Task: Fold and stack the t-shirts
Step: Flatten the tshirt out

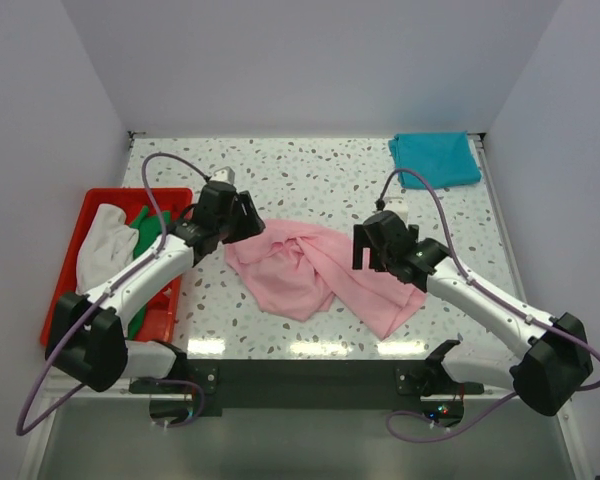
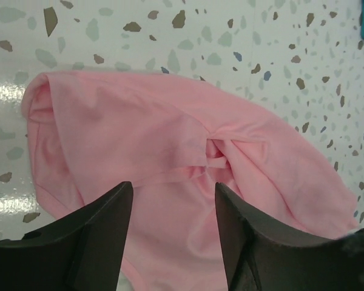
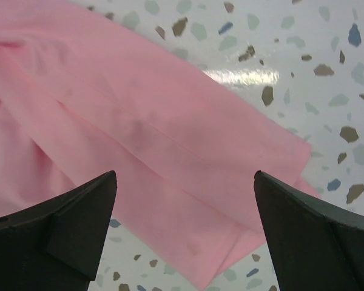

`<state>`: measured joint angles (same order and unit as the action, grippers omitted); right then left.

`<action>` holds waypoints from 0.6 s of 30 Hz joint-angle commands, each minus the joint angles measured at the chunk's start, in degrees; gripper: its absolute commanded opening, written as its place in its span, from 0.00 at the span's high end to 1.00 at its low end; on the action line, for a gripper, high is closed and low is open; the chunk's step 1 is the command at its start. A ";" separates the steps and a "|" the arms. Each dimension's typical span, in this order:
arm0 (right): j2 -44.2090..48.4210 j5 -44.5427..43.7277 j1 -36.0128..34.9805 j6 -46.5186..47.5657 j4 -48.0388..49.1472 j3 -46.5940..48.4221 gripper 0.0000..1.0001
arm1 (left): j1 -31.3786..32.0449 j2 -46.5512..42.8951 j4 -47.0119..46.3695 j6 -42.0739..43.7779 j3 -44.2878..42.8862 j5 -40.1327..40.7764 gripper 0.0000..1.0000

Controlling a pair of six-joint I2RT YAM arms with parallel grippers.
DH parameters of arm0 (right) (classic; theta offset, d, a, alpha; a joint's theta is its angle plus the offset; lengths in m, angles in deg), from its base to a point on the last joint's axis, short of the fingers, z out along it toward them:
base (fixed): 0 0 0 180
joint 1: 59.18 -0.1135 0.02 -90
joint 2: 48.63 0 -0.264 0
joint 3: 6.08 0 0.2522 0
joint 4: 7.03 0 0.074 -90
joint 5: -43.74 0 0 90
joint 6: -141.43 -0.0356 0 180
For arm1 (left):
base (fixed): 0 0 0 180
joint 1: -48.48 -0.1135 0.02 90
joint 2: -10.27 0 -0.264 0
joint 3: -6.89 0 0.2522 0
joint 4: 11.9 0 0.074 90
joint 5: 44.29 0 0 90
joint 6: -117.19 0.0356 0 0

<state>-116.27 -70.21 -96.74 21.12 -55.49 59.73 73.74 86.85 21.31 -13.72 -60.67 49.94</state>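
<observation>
A crumpled light pink t-shirt (image 1: pixel 310 272) lies in the middle of the speckled table. My left gripper (image 1: pixel 248 218) is open and hovers over its upper left edge; the left wrist view shows the bunched pink cloth (image 2: pixel 170 145) between and beyond the open fingers. My right gripper (image 1: pixel 373 250) is open and hovers over the shirt's right part; the right wrist view shows a flat pink panel (image 3: pixel 170 139) below it. A folded teal t-shirt (image 1: pixel 435 158) lies at the far right corner. A white t-shirt (image 1: pixel 102 245) and a green t-shirt (image 1: pixel 150 235) lie in the red tray (image 1: pixel 85 205).
The red tray stands at the table's left edge. White walls enclose the table at the back and both sides. The arms' bases sit at the near edge.
</observation>
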 commanded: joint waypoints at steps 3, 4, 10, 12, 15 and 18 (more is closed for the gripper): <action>2.86 -4.27 1.26 -7.56 -1.34 -6.87 0.04 | 0.06 -1.70 -3.62 1.18 2.30 -0.72 0.49; 2.77 -4.18 1.52 -7.92 -0.99 -7.22 0.05 | 0.06 -0.91 -3.19 0.83 2.04 -0.37 0.52; 1.10 -2.77 2.14 -9.33 0.60 -7.75 0.07 | -0.12 3.48 -1.69 -3.65 2.38 5.17 0.58; 1.19 -2.77 2.49 -9.42 0.77 -8.02 0.07 | -0.12 4.45 -1.16 -4.97 2.65 7.01 0.51; 1.45 -2.77 2.93 -9.16 0.86 -8.37 0.07 | -0.21 5.95 -2.04 -7.25 3.17 7.98 0.47; 2.07 -2.77 3.63 -8.81 0.95 -8.90 0.07 | -0.21 6.48 -1.78 -7.87 3.44 9.21 0.46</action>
<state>-115.46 -71.26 -93.83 13.26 -56.15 51.58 73.72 93.25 20.54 -18.96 -57.55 55.75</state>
